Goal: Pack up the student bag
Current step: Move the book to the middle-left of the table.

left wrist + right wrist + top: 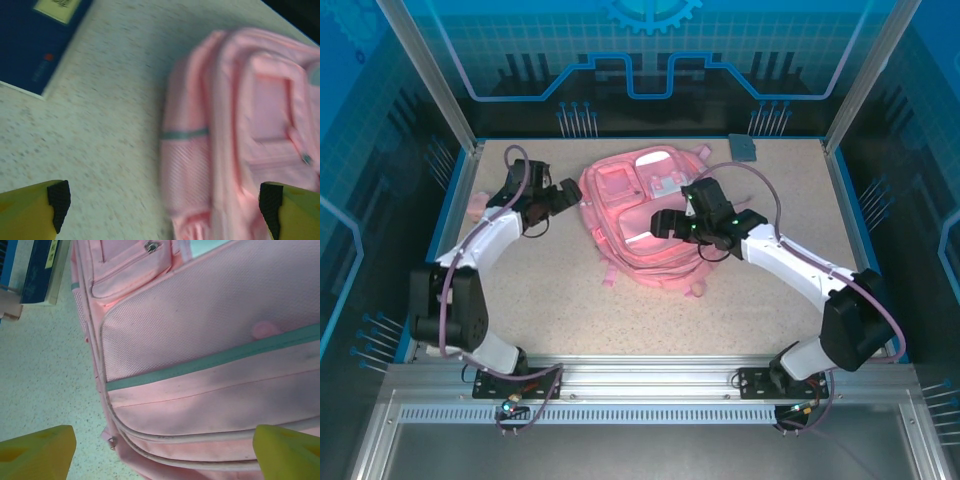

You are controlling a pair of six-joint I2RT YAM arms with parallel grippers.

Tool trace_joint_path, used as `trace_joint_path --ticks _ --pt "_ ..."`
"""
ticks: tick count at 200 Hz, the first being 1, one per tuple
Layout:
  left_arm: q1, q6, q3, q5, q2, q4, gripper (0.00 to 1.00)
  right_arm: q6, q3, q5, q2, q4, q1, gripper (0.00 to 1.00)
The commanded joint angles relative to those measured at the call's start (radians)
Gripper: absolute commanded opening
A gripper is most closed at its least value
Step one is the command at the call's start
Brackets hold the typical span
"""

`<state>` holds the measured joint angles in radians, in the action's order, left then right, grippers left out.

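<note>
Lying flat on the table (pixel 570 300) toward the middle of its far edge, the student bag (pixel 620 240) rested with its front pockets facing upward and its pink straps trailing toward the near edge. The left gripper (pixel 565 195) stood just beside the bag's left side, its fingers (pixel 30 212) spread wide apart with nothing between them; in the left wrist view the black pads sat at the two lower corners, with speckled tabletop and the blurred flank of the bag between. A dark blue flat object (pixel 35 40) bearing a yellowish label lay on the table beyond that gripper. The right gripper (pixel 665 222) hung above the front of the bag, near its right half, and its yellow fingers (pixel 35 452) were likewise parted widely and closed on nothing. The right wrist view showed the bag's large front pocket crossed by a teal stripe (pixel 215 362), pale piping along the seam, and a metal zip pull (pixel 150 246) on a smaller pocket above. A small gray flat object (pixel 744 148) lay at the far edge of the table, right of the middle, close to the bag.
</note>
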<state>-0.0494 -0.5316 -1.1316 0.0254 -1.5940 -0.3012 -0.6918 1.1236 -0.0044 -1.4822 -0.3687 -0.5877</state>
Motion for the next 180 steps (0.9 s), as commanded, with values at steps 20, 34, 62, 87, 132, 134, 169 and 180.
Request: trace_joint_path --ticks 20,34,62,87,132,134,169,180 --pt "0.081 -0.030 -0.179 0.002 -0.242 0.013 0.99 -0.010 0.044 -0.042 -0.011 0.036 -0.037 0.94" --pt "0.087 -0.015 -0.247 0.060 -0.302 -0.034 0.99 -0.002 0.037 -0.042 -0.006 0.036 -0.047 0.95" --pt "0.111 -0.026 -0.322 0.080 -0.381 -0.072 0.99 0.003 0.039 -0.047 -0.018 0.019 -0.058 0.96" --pt "0.133 -0.034 -0.400 0.060 -0.462 -0.135 0.99 -0.003 0.044 -0.052 -0.029 0.013 -0.061 0.96" --pt "0.157 -0.017 -0.474 0.007 -0.562 -0.222 0.97 -0.006 0.056 -0.054 -0.036 0.003 -0.063 0.96" --pt "0.157 -0.016 -0.474 0.006 -0.563 -0.222 0.97 -0.006 0.056 -0.054 -0.036 0.003 -0.062 0.96" --pt "0.158 0.005 -0.437 -0.085 -0.563 -0.227 0.95 -0.018 0.064 -0.057 -0.037 -0.002 -0.063 0.96" --pt "0.157 0.006 -0.410 -0.113 -0.549 -0.224 0.95 -0.019 0.066 -0.057 -0.035 -0.002 -0.063 0.95"
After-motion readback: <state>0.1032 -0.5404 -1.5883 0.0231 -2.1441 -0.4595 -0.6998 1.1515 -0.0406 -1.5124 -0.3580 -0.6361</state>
